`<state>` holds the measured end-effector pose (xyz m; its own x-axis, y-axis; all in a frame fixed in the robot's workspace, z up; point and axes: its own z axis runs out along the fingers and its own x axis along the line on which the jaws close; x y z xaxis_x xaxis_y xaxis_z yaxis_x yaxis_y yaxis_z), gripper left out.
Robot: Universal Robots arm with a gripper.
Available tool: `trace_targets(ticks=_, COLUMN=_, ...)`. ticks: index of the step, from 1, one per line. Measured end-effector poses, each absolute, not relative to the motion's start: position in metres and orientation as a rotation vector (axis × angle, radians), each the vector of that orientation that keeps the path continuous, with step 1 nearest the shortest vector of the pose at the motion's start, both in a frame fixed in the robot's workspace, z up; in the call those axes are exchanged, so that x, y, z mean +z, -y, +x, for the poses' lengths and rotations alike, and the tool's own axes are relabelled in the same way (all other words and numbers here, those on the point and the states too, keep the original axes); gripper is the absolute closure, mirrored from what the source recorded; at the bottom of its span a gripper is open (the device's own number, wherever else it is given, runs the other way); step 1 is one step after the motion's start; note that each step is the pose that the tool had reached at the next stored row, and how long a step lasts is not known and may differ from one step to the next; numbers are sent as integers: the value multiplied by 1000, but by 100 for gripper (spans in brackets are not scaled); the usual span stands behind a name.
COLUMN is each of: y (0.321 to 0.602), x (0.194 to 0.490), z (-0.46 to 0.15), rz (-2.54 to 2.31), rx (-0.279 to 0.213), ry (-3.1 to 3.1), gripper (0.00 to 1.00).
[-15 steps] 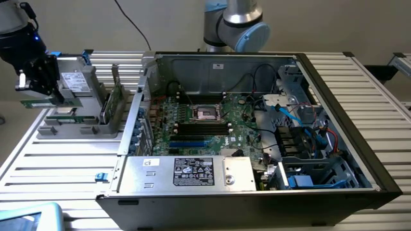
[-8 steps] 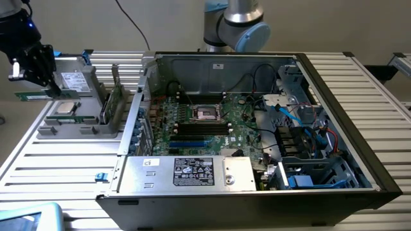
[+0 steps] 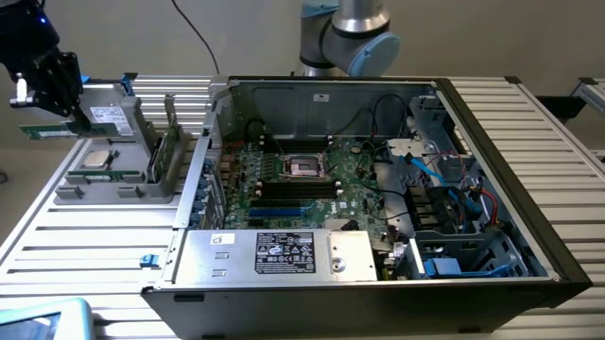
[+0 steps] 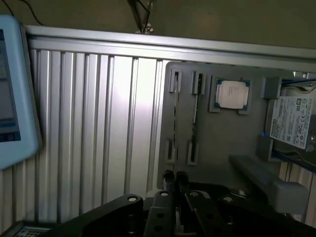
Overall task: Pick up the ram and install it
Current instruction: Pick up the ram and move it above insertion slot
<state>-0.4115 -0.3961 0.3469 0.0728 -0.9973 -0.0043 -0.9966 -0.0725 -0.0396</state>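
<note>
Hovering over the grey tray (image 3: 104, 193), the claw (image 3: 83, 126) is clamped on the ram (image 3: 44, 132).

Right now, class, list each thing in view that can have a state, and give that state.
claw: shut on the ram
ram: held, clear of the holder
processor chip: lying in the holder
computer case: open, side off
memory slots: empty
</note>
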Motion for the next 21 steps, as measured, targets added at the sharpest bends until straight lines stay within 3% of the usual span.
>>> trace_targets(ticks=21, y=404, x=405, z=-347, rz=-2276, rx=-29, ry=-2113, gripper=86)
